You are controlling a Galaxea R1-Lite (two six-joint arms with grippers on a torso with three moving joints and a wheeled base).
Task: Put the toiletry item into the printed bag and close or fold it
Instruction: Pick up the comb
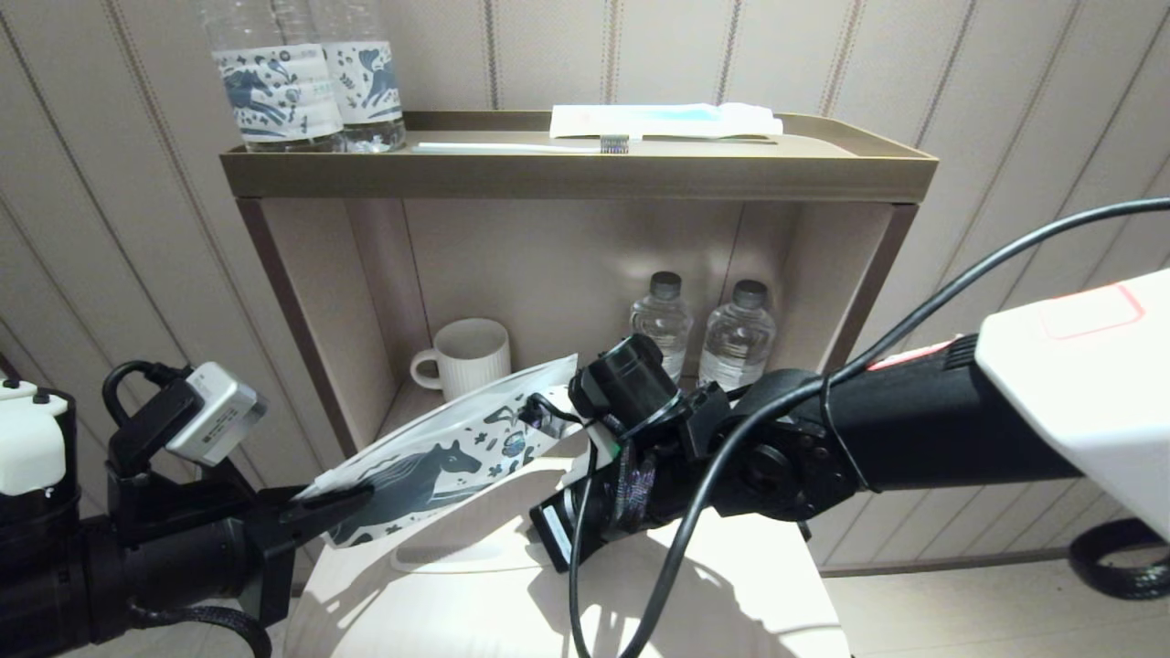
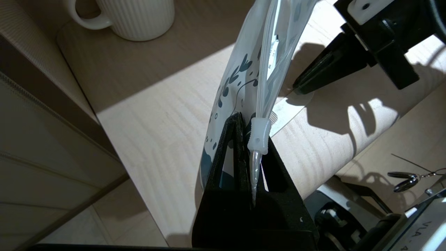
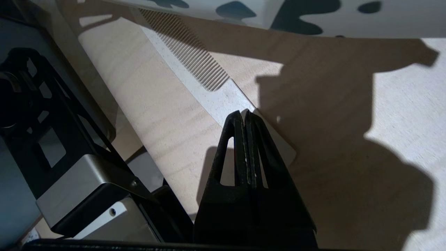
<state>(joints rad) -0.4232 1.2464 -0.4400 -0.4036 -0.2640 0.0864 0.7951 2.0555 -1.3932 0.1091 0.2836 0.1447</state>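
The printed bag (image 1: pixel 430 466) is a white pouch with a dark blue horse, held slanting in the air above the pale wooden table. My left gripper (image 1: pixel 361 493) is shut on its lower corner, next to the white zip slider (image 2: pixel 258 134). The pouch mouth (image 2: pixel 270 52) gapes slightly along the zip. The toiletry item, a flat white comb (image 3: pixel 212 94), lies on the table under the pouch. My right gripper (image 3: pixel 244 113) is shut, its tips right over the comb's handle with nothing between them. In the head view its fingers are hidden behind its wrist.
A ribbed white mug (image 1: pixel 471 356) and two small water bottles (image 1: pixel 663 320) stand in the open shelf behind the pouch. The top tray (image 1: pixel 585 174) holds two horse-label bottles (image 1: pixel 274 91), a toothbrush (image 1: pixel 512 146) and a white-and-blue packet (image 1: pixel 658 119).
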